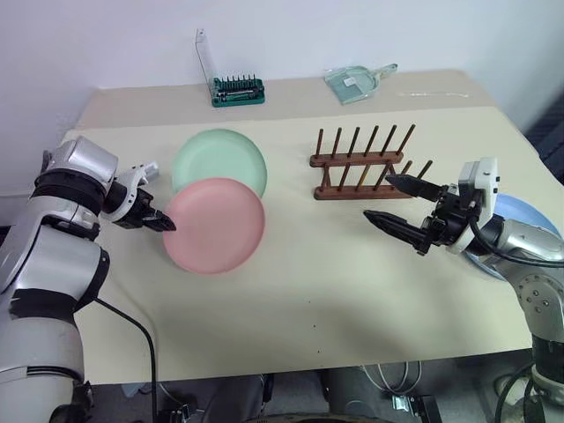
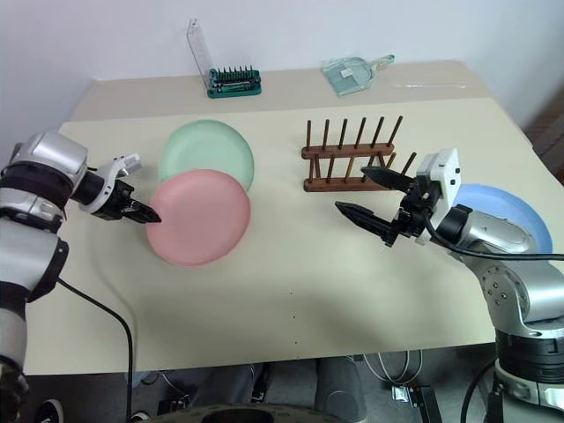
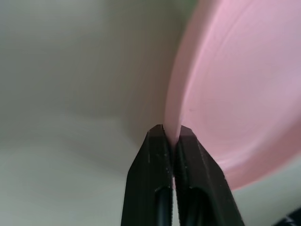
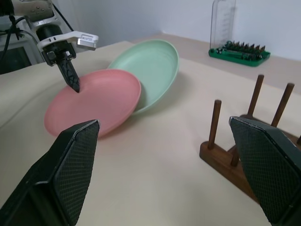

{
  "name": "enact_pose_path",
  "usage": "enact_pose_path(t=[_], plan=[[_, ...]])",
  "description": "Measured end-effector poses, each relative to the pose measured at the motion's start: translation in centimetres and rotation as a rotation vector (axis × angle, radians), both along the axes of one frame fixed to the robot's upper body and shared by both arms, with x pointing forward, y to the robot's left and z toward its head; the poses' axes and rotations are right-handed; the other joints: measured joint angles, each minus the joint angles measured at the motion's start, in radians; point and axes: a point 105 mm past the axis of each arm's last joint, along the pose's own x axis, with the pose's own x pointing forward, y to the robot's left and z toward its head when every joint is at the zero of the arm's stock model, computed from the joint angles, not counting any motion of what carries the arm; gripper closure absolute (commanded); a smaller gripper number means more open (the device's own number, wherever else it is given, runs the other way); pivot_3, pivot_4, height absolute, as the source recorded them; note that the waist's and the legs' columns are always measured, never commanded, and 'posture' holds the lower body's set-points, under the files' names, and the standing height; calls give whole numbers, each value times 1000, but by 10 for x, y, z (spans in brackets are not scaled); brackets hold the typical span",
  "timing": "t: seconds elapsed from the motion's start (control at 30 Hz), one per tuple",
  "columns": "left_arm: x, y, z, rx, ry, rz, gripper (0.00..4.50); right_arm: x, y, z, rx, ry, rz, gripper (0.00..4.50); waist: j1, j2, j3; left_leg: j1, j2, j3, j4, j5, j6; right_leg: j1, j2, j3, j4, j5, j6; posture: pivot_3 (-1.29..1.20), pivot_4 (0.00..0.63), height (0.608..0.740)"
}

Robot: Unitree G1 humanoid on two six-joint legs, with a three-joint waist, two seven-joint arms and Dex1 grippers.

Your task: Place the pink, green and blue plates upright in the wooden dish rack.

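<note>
Where left tool (image 1: pixel 166 221) pinches: pink plate (image 1: pixel 216 226).

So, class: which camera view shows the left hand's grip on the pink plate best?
The left wrist view: both fingers are shut on the pink plate's rim. The eye views show the left hand at the plate's left edge from above; the right wrist view shows it from across the table.

One plate (image 1: pixel 214 225) overlaps another (image 1: pixel 219 160), left of the rack (image 1: pixel 361 164).
</note>
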Motion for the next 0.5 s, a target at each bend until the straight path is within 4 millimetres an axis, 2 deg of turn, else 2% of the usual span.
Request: enact_pose_path(t=[0.13, 0.3, 0.4, 0.5], plan=[[-8, 5, 16, -31, 22, -3, 4406, 0, 0, 0, -2, -1, 0, 0, -6, -1, 1, -2, 0, 0, 0, 0, 0, -2, 0, 0, 1, 0, 0, 0, 150, 740], [-6, -1, 63, -167, -85, 8, 4406, 1, 1, 2, -5, -11, 10, 0, -17, -1, 1, -2, 0, 0, 0, 0, 0, -3, 0, 0, 1, 0, 0, 0, 150, 740], [-12, -17, 85, -354, -122, -13, 4406, 2, 0, 1, -5, -4, 8, 0, -24, -1, 1, -2, 0, 0, 0, 0, 0, -4, 0, 0, 2, 0, 0, 0, 150, 740], [-1, -36, 113, -582, -234, -11, 4406, 5, 1, 7, -3, -25, 13, 0, -21, -2, 1, -2, 0, 0, 0, 0, -1, -5, 0, 0, 2, 0, 0, 0, 150, 740]])
